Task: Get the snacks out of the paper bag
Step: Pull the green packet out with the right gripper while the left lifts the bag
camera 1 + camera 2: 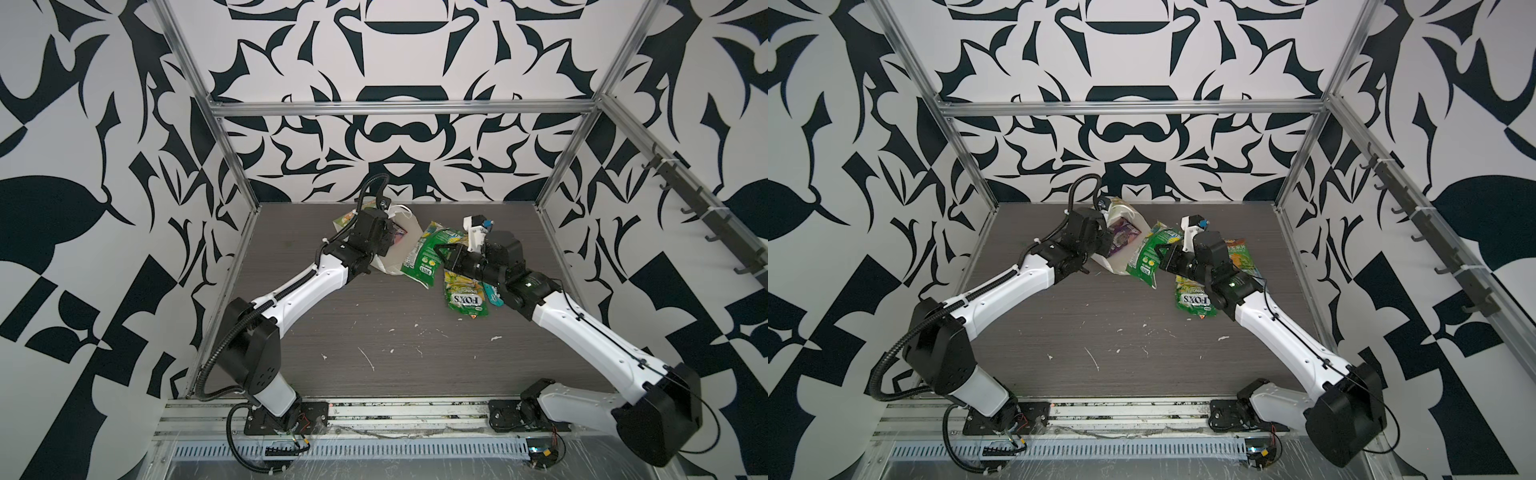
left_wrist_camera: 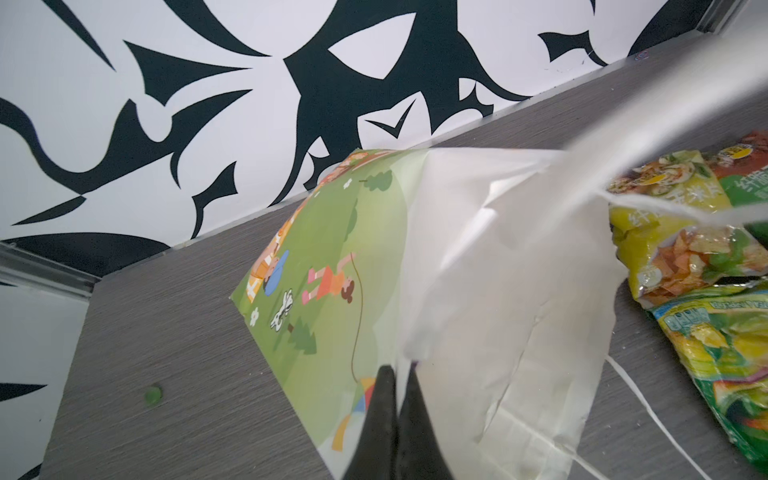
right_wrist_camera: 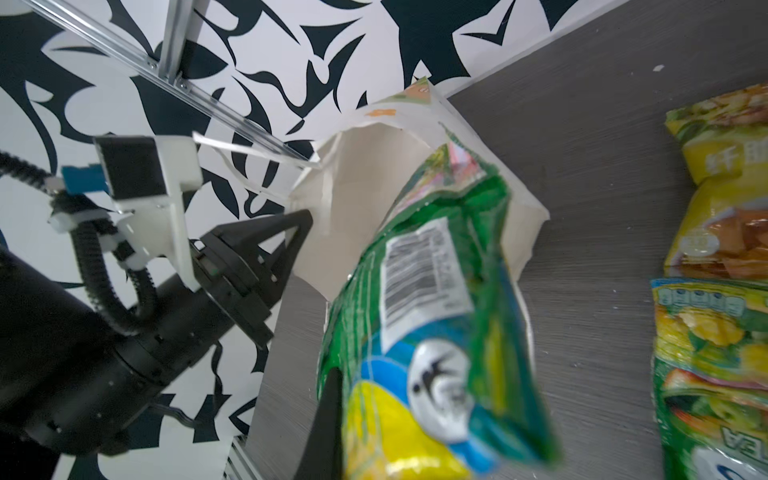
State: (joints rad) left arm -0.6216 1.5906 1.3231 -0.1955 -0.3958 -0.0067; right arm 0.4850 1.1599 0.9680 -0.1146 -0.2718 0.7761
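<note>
White-lined paper bag [image 1: 388, 259] lies on its side at the back of the tabletop [image 1: 374, 332], left of centre, with its mouth toward the right arm. Your left jaws are pinched tight on its rim, as the left wrist view shows. Your right jaws are clamped on one end of a green barcode-backed packet [image 3: 436, 299], held at the bag's mouth. A purple packet [image 1: 1122, 239] sits inside. A green FOX'S packet [image 1: 465, 297], a yellow packet [image 2: 673, 232] and a teal packet [image 1: 495, 296] lie outside, near the right arm.
</note>
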